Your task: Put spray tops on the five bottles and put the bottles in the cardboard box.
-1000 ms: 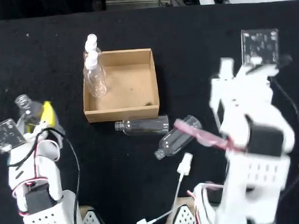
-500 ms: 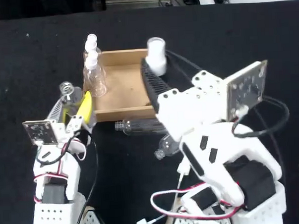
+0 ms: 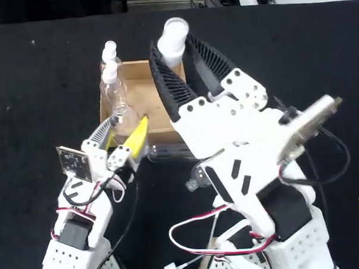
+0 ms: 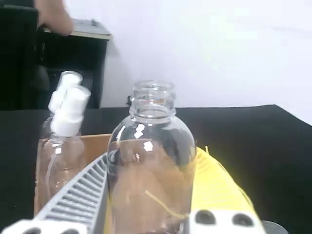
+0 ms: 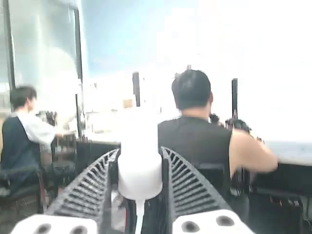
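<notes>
On the black table [image 3: 39, 69] two capped bottles [image 3: 113, 84] sit in the box [image 3: 138, 65]; left claw [image 3: 126, 122] pinches a third bottle [image 4: 151, 170], right claw [image 3: 172, 44] a spray top [image 5: 140, 170].

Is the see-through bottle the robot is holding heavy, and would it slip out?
Probably light: the bottle looks empty and you can see right through it. It might slip or twist, since its sides look smooth and round where the fingers squeeze it. It looks like thin plastic, so a hard squeeze could dent it.
</notes>
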Tool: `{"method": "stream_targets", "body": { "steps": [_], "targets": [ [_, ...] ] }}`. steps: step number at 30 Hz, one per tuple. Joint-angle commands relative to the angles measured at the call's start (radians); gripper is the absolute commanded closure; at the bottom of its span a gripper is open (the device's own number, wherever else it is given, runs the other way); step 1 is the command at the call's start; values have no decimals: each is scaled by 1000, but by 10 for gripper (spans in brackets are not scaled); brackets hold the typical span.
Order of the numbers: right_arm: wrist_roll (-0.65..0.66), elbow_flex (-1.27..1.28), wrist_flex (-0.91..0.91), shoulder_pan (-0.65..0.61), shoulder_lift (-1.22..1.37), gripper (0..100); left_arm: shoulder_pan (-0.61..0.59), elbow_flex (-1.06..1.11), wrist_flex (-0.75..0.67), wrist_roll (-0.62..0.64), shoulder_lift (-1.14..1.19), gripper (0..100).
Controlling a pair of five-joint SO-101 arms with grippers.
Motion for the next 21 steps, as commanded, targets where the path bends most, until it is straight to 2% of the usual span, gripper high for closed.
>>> {"method": "stream_targets", "body": {
  "steps": [1,10,21],
  "targets": [
    [-5,7,-64,-15,-10,987,28,25,-29,3,-11,970],
    [-2,35,-66,-175,5,987,28,25,-23,-2,-11,970],
    [3,38,-129,-173,191,987,30,25,-21,-3,-11,970]
  ]
}}
